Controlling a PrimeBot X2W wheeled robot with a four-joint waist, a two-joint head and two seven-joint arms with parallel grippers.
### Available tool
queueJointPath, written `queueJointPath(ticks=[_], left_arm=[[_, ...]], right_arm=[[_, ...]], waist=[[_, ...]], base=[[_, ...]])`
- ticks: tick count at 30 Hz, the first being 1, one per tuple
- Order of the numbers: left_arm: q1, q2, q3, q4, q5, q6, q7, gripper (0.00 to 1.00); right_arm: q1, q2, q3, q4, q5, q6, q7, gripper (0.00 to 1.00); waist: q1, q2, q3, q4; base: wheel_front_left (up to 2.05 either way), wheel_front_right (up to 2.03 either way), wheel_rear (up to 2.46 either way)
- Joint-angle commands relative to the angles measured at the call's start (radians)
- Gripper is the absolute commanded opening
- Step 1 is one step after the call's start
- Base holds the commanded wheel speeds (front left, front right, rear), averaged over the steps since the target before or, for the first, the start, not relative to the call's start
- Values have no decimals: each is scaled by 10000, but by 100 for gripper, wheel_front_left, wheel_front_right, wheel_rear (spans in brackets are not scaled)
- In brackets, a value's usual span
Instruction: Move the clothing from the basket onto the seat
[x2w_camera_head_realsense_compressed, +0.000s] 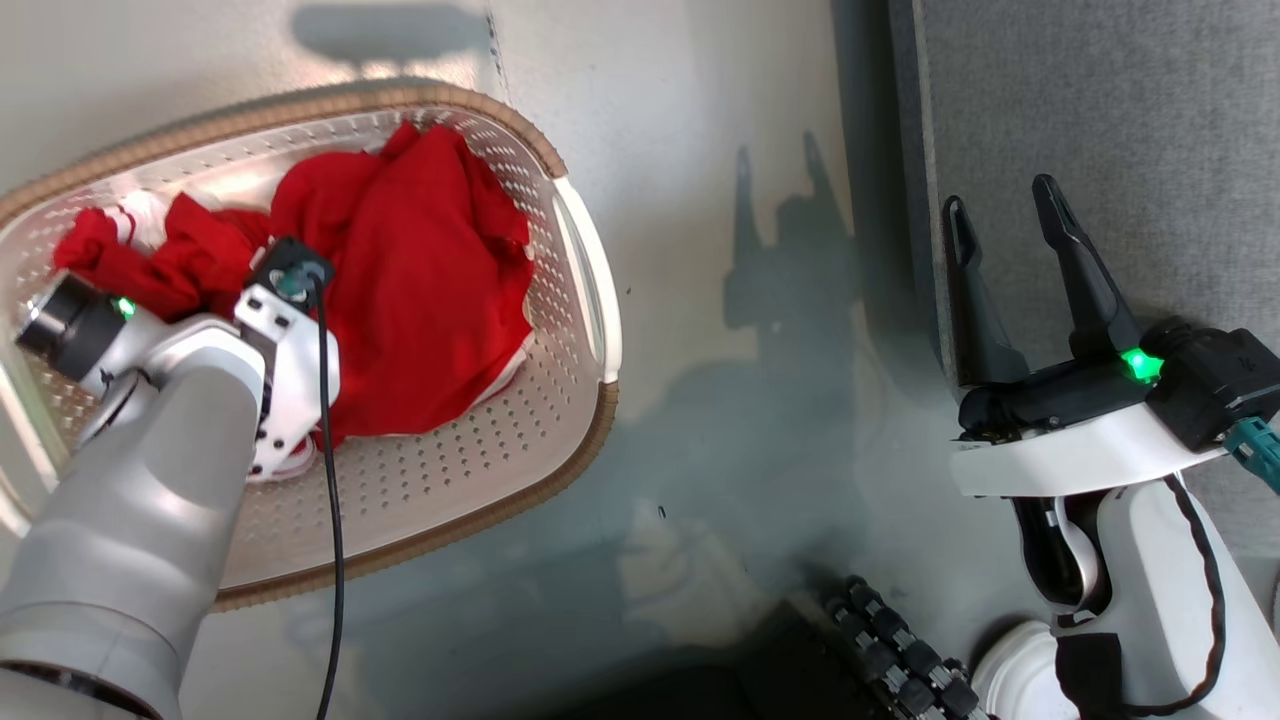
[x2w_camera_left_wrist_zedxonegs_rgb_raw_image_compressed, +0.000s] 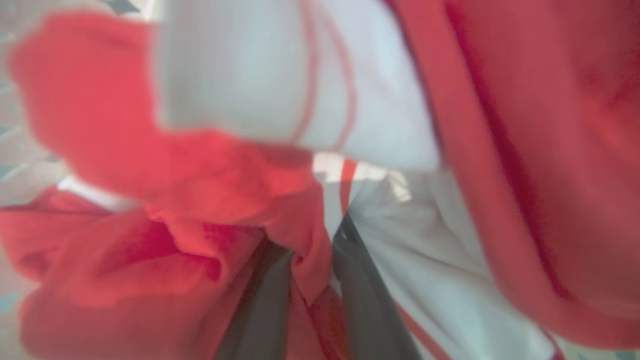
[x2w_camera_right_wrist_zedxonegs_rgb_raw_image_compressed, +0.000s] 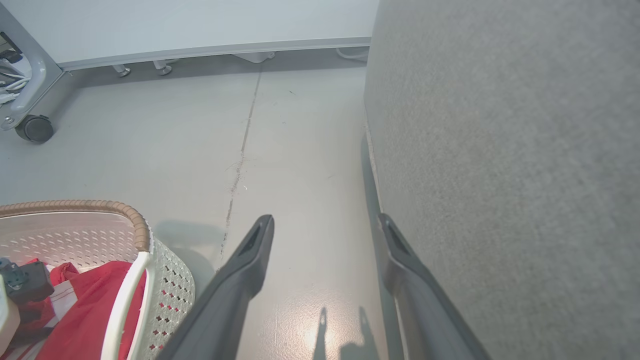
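Red cloth, bright and soft, makes up the clothing (x2w_camera_head_realsense_compressed: 420, 290), which lies heaped and crumpled in the basket (x2w_camera_head_realsense_compressed: 450, 480) at the upper left of the head view, its largest fold spread across the middle and smaller bunches pushed toward the left end, with slips of white showing at the edges. Up close in the left wrist view the clothing (x2w_camera_left_wrist_zedxonegs_rgb_raw_image_compressed: 525, 125) is blurred, but white panels with thin red stripes sit among the red folds. The basket is cream-white plastic with perforated sides, a brown woven-look rim and a white handle (x2w_camera_head_realsense_compressed: 585, 260) on the side facing the centre of the frame; it stands on a pale grey floor (x2w_camera_head_realsense_compressed: 700, 150). The left arm reaches down into the heap, a black cable (x2w_camera_head_realsense_compressed: 328, 500) trailing along it, and the left gripper (x2w_camera_left_wrist_zedxonegs_rgb_raw_image_compressed: 312, 240) has its dark fingers close together with a fold of red fabric caught between them. The seat (x2w_camera_head_realsense_compressed: 1130, 130), grey upholstered fabric, occupies the upper right of the head view, apart from the basket with a strip of bare floor between. The right gripper (x2w_camera_head_realsense_compressed: 1000, 195) is over the seat's near edge, its jaws spread wide and holding nothing; in the right wrist view the right gripper (x2w_camera_right_wrist_zedxonegs_rgb_raw_image_compressed: 325, 219) points along the floor beside the seat's grey side, with a caster wheel (x2w_camera_right_wrist_zedxonegs_rgb_raw_image_compressed: 34, 129) at the upper left
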Motion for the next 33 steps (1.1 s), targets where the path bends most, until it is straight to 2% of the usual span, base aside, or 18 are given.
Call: queueJointPath(ticks=[1,22,29,33], left_arm=[[180,72,3,64,-117,37,-70,0],[1741,-1103,-94,44,-836,24,-1758,0],[2028,-1447,-1,-24,-1236,23,-2900,0],[2237,-1574,279,-292,-1687,141,-4049,0]], right_arm=[[-9,-139,-185,62,-135,-12,0,100],[672,-111,-450,661,-998,-7,0,100],[980,-110,-615,837,-1237,-7,0,100],[1151,-113,-789,869,-1363,-7,0,100]], waist=[[-1,0,-276,117],[-1,0,-3980,1111],[-1,0,-5146,1538],[-1,0,-5790,1802]], base=[[0,0,0],[0,0,0],[0,0,0],[0,0,0]])
